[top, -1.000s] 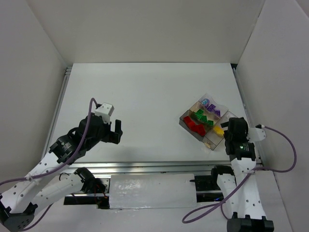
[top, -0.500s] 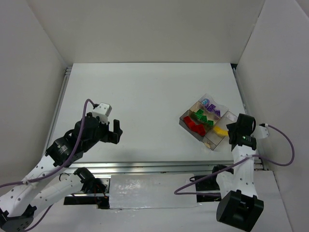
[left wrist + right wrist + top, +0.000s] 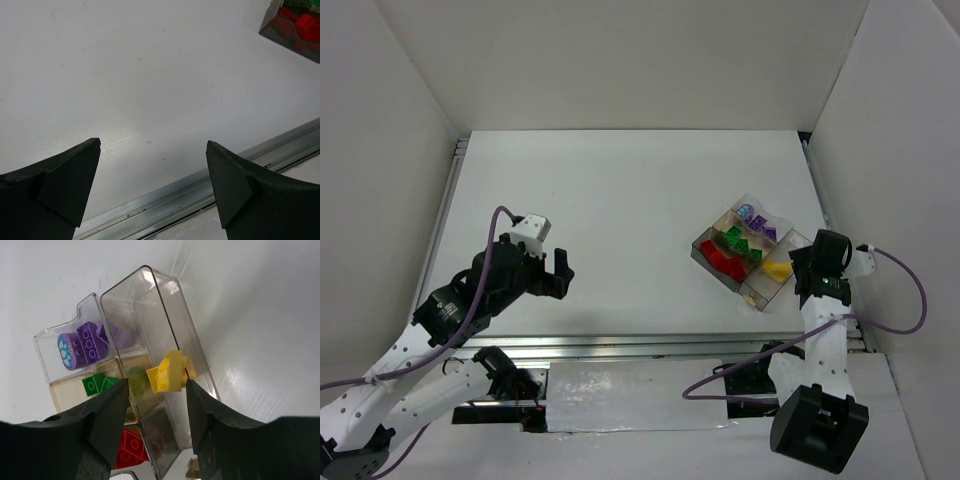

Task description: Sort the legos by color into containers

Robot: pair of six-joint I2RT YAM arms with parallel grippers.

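1. At the right gripper (image 3: 156, 405): spread apart, pinching nothing, just above the organizer box (image 3: 165, 310).
2. Between its fingers, in the long compartment: one tilted yellow brick (image 3: 169, 372); contact with a finger unclear.
3. Beyond, in separate compartments: purple pieces (image 3: 82, 342), green bricks (image 3: 95, 384), red bricks (image 3: 131, 445), partly hidden.
4. At the left gripper (image 3: 152, 172): spread, empty, over the table (image 3: 150, 75), well apart from the box.
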